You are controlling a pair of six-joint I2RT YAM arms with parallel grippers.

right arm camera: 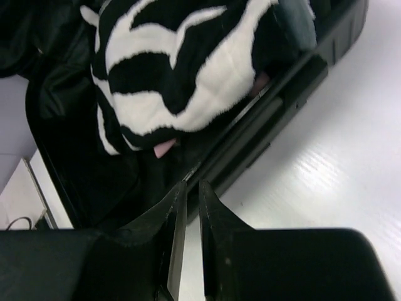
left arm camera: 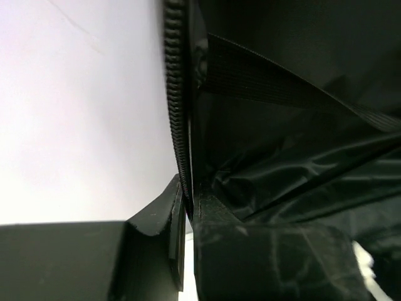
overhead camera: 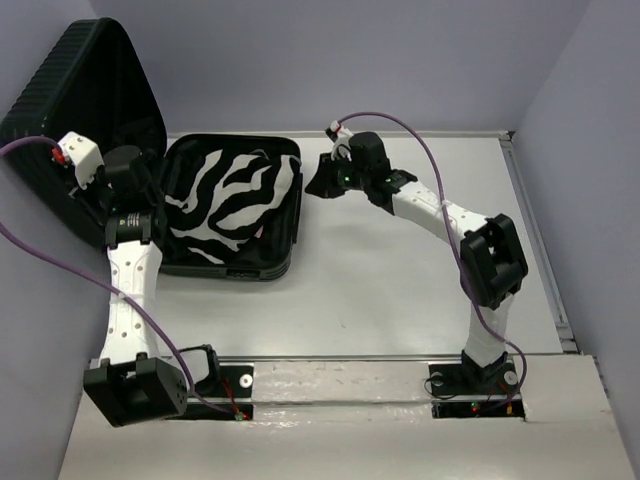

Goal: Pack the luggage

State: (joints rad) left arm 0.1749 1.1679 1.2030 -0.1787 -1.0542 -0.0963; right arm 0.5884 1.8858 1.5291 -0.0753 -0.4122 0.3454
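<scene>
The luggage is a black ribbed suitcase lying open at the back left, its base rim on the table and its lid raised against the left wall. A zebra-striped pouch lies in the base, and also shows in the right wrist view. My left gripper is at the lid's lower edge. In the left wrist view it is shut on the lid's zipper rim, with black lining beside it. My right gripper hovers just right of the base. It is shut and empty, above the suitcase rim.
A black strap crosses the lid's lining. A small pink piece shows under the pouch. The white table stretches right of the suitcase. Purple walls enclose the left, back and right, and a raised lip runs along the table's right side.
</scene>
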